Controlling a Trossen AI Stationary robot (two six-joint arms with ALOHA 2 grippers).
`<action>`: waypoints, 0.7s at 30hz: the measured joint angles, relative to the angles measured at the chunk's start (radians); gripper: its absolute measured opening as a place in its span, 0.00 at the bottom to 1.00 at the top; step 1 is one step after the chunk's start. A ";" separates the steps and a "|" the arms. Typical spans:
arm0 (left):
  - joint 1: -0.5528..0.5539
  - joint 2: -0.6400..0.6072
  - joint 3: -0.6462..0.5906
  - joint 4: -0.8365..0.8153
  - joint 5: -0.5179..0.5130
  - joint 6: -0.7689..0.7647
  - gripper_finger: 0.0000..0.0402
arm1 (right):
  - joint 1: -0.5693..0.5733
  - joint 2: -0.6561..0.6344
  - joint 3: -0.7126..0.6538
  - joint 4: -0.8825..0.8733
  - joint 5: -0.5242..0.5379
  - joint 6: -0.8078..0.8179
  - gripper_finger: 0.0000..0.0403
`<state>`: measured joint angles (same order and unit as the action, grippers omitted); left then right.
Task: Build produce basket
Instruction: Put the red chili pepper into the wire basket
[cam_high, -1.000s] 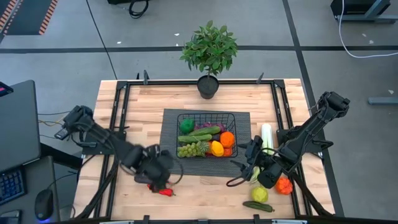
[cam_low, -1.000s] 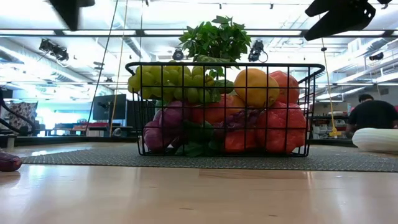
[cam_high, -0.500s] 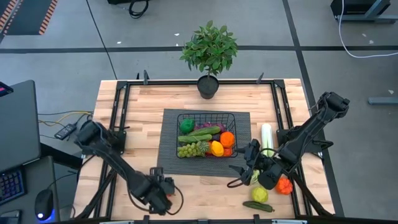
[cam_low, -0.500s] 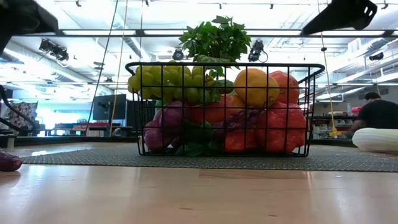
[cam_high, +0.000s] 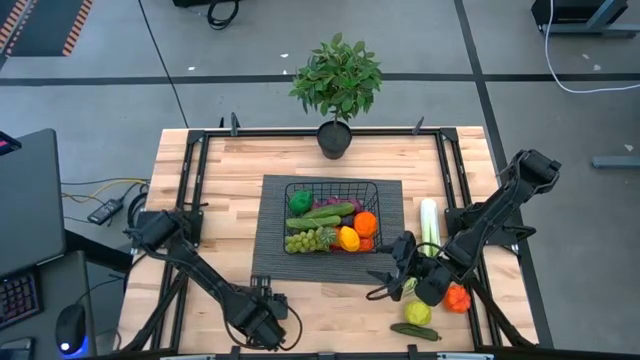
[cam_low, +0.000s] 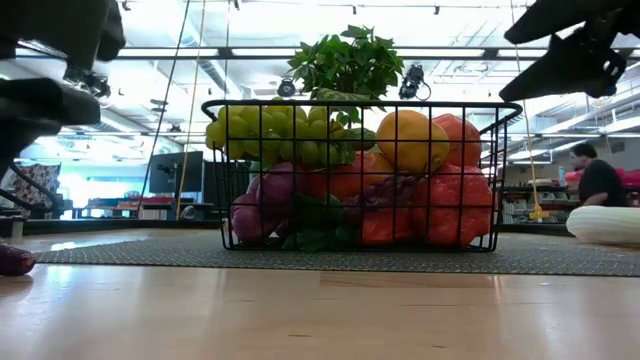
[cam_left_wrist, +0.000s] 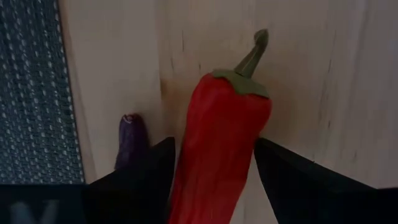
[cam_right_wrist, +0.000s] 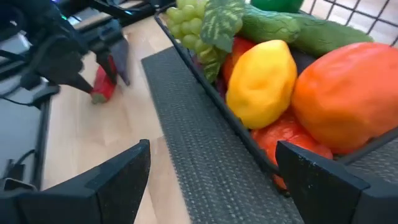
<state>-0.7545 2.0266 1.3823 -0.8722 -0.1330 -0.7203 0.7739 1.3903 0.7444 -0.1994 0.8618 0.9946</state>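
Produce, red pepper (cam_left_wrist: 221, 146): lies between the left gripper (cam_high: 262, 322) fingers, lower left of the high view; jaws spread on either side, contact apparently not yet made.
Produce, eggplant (cam_left_wrist: 129, 140): purple, on the wood just beside that pepper.
Right gripper (cam_high: 397, 268): jaws spread wide, empty, right of centre, just off the mat (cam_high: 271, 222) corner.
Basket (cam_high: 331, 187): centre, on the mat, heaped with grapes (cam_high: 309, 240), lemon (cam_high: 348, 238), orange (cam_high: 366, 223).
Loose produce: leek (cam_high: 429, 217), cucumber (cam_high: 416, 331), lower right.
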 joint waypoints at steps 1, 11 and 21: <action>0.000 0.000 0.000 -0.002 0.000 0.002 0.57 | 0.002 0.000 -0.006 0.020 0.000 -0.007 0.86; 0.071 -0.044 -0.004 -0.024 0.010 0.056 0.30 | 0.004 0.000 -0.008 0.048 0.000 -0.030 0.86; 0.172 -0.143 0.058 -0.080 0.058 0.158 0.25 | 0.015 0.000 -0.008 0.042 0.000 -0.070 0.86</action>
<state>-0.5821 1.8831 1.4403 -0.9527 -0.0746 -0.5621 0.7891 1.3903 0.7364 -0.1576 0.8622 0.9249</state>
